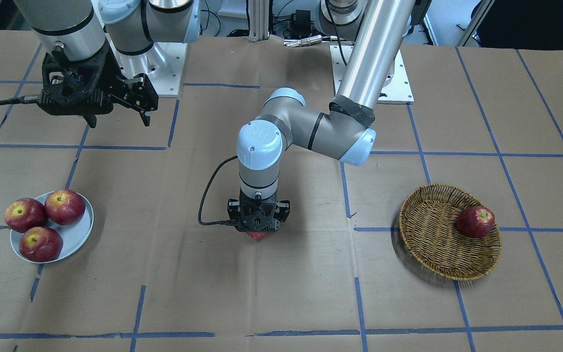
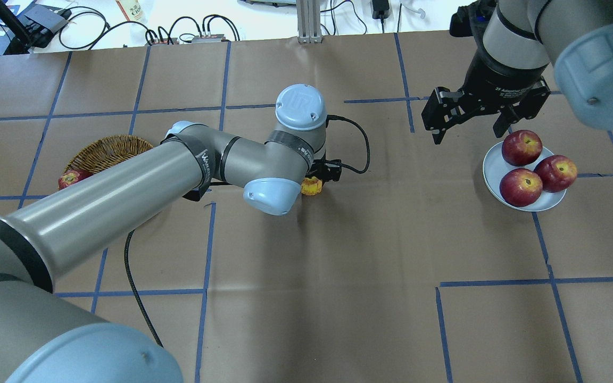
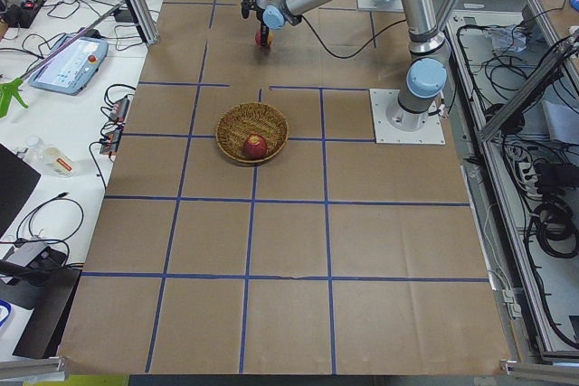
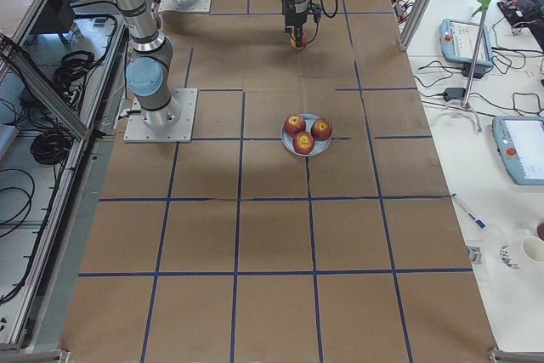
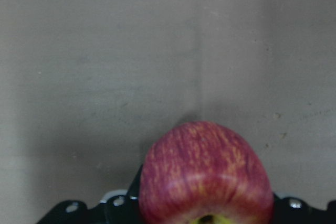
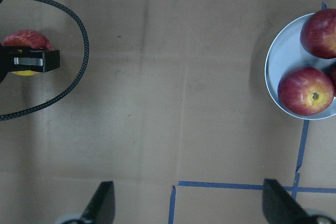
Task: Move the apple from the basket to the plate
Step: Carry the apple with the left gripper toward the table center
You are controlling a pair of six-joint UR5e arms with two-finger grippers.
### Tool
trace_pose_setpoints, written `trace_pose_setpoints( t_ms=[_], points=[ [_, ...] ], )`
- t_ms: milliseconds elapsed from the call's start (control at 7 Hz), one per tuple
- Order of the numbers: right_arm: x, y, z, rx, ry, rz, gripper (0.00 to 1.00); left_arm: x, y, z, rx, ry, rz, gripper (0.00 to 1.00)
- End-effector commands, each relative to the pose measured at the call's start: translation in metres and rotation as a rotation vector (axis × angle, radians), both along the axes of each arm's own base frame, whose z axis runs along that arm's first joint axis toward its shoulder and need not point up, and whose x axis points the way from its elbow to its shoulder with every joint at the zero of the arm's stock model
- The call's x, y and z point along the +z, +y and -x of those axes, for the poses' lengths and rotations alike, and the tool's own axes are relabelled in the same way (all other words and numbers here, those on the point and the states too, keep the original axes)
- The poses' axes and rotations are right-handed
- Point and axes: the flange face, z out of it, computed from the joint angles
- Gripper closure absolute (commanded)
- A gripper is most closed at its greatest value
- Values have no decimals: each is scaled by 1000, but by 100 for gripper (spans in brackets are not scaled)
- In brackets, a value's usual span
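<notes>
The apple [image 1: 257, 236], streaky pinkish-red with a yellow stem patch, sits between the fingers of my left gripper [image 1: 258, 229] low over the table's middle. The left wrist view shows it [image 5: 205, 174] close up against bare paper. From overhead its yellow patch [image 2: 312, 186] peeks out beside the wrist. The wicker basket [image 1: 433, 239] stands on my left side and holds one deep-red apple [image 1: 475, 221]. The pale blue-grey plate [image 1: 75, 234] on my right side carries three dark red apples. My right gripper [image 1: 119, 121] hangs open and empty above the table behind the plate.
The left arm's forearm [image 2: 125, 197] spans above the basket [image 2: 109, 148] in the overhead view. A black cable [image 1: 208, 195] loops from the left wrist. Brown paper with blue tape lines covers the table. The plate [image 6: 283, 61] lies at the right wrist view's right edge.
</notes>
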Motion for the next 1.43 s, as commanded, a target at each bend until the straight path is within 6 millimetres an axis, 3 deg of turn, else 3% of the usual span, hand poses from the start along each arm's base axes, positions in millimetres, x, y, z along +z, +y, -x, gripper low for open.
trace_pose_setpoints(
  t_ms=[0,143,571,857,1000,1143,1286],
  points=[
    [0,0,0,1,0,-1,0,-2,0,0,-1,0,-1,17],
    [0,0,0,1,0,-1,0,-2,1,0,-2,2,-2,1],
    [0,0,0,1,0,-1,0,4,1,0,-4,4,6,1],
    [-3,-2,0,2,-1,-6,0,35,-2,-3,-13,15,45,1],
    [1,-1,0,1,-3,8,0,63,-1,-7,-8,31,81,1],
    [-3,-3,0,4,-1,-6,0,92,7,-18,-2,37,96,1],
    [-2,-3,0,5,-3,5,0,120,9,-46,-63,16,57,1]
  ],
)
